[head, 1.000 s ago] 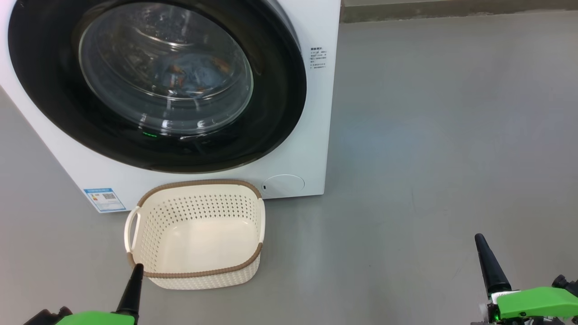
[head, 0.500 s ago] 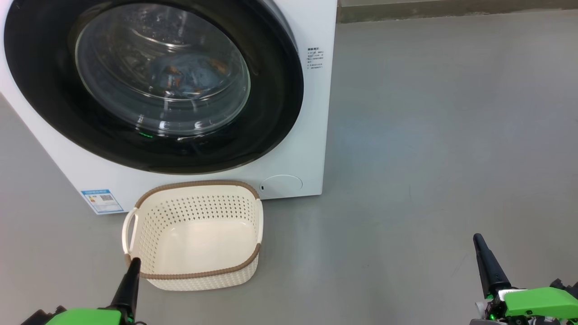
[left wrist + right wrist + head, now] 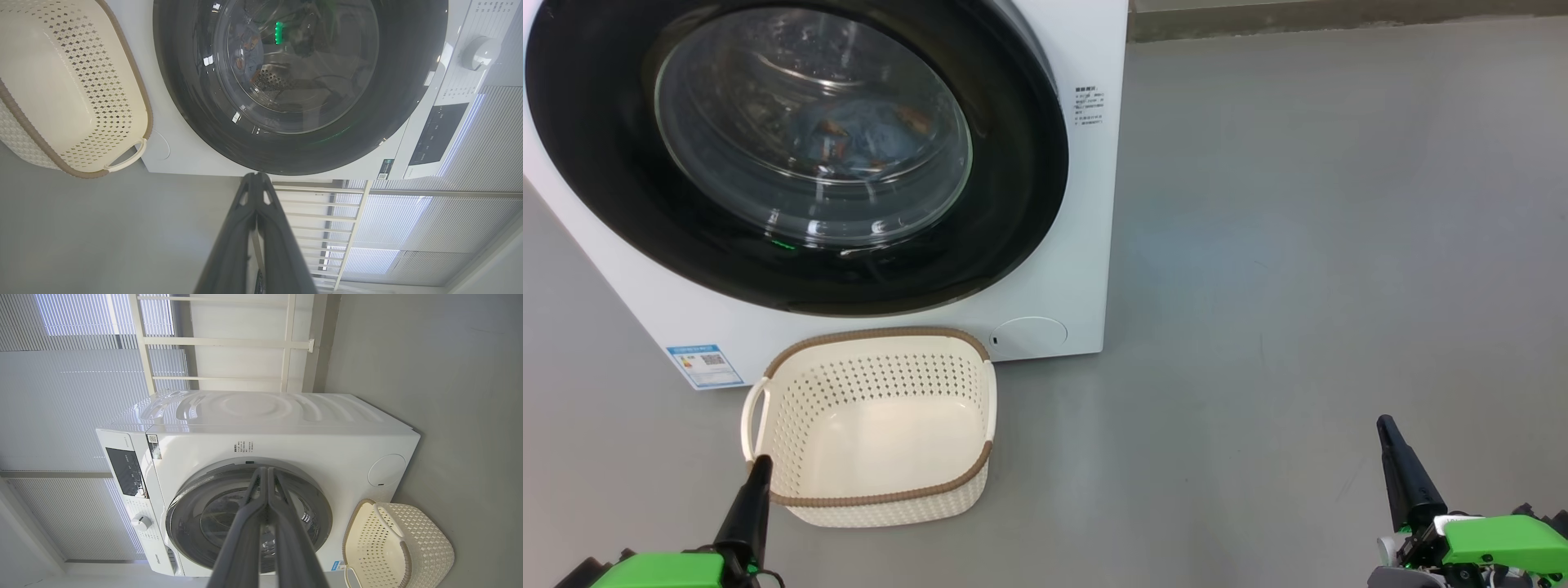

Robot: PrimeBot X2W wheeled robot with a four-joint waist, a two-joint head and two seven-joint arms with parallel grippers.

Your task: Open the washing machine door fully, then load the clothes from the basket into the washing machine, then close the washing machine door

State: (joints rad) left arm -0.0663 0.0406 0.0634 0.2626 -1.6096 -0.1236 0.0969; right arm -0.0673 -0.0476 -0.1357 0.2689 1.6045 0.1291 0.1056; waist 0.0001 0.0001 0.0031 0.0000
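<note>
Two end effectors in view, both clenched, nothing held.

1. Left end effector [image 3: 758,467]: fingers pressed tight together. Sits at lower left of head view, tip overlapping the near-left corner of the basket [image 3: 874,376]. Left wrist view shows the tip apart from the basket, pointing toward the washing machine [image 3: 1086,245].
2. Right end effector [image 3: 1385,426]: fingers pressed tight together. Sits at lower right of head view over bare grey floor [image 3: 1298,245], well apart from basket and machine. Right wrist view looks along it at the machine front.
3. Washing machine door [image 3: 1013,204]: shut, black rim lying flat vs. the white front.
4. Clothes [image 3: 858,135]: light-blue fabric w/ orange marks, seen through the door glass, inside the drum.
5. Basket: upright on floor, directly below the door, just beside the machine's front. Contact btwn rear rim and machine: cannot tell. Bare cream bottom showing.
6. Blue label [image 3: 704,365]: low left on the machine front, just left of the basket.
7. Round flap [image 3: 1029,335]: low right on the front, beside the basket's rear-right corner.
8. Control knob [image 3: 481,51] and dark display panel [image 3: 437,134]: on the top fascia, per left wrist view.
</note>
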